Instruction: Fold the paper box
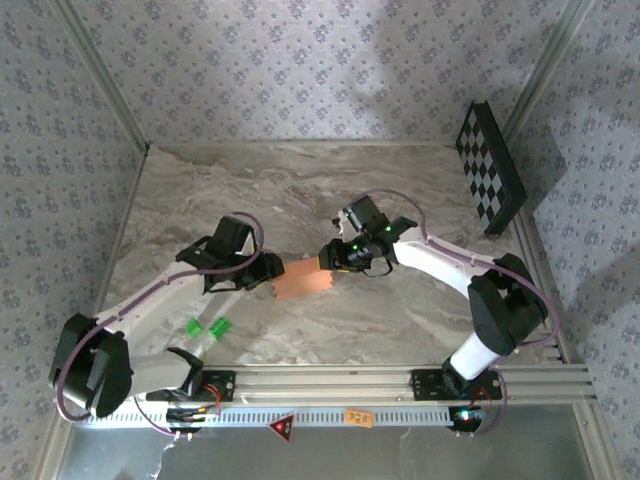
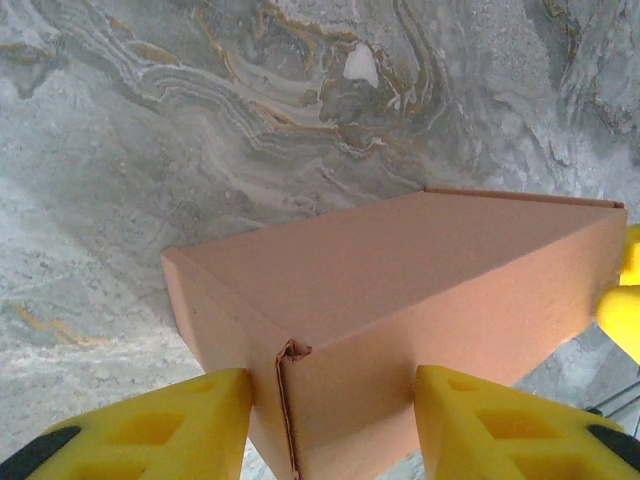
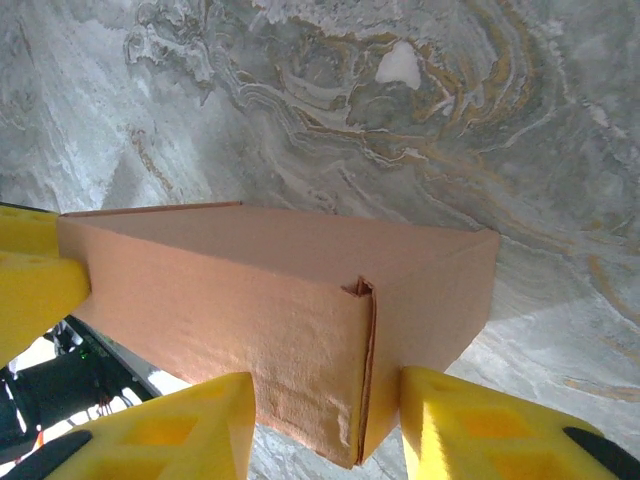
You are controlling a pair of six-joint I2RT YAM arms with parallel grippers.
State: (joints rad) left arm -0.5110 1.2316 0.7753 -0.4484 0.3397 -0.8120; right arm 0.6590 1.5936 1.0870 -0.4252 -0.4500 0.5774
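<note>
The paper box (image 1: pixel 302 282) is a closed salmon-orange card shape held just above the marble table (image 1: pixel 300 190) at mid table, between my two arms. My left gripper (image 1: pixel 272 270) is at its left end. In the left wrist view, that gripper (image 2: pixel 333 400) has both yellow fingers (image 2: pixel 200 425) pressed on either side of a seamed corner of the box (image 2: pixel 400 270). My right gripper (image 1: pixel 328 258) is at the right end. In the right wrist view, it (image 3: pixel 328 400) is shut on the opposite seamed corner of the box (image 3: pixel 250 290).
Two small green pieces (image 1: pixel 207 327) lie on the table near the left arm. A checkerboard panel (image 1: pixel 490 168) leans against the right wall. An aluminium rail (image 1: pixel 400 380) runs along the near edge, and patterned walls close in the table.
</note>
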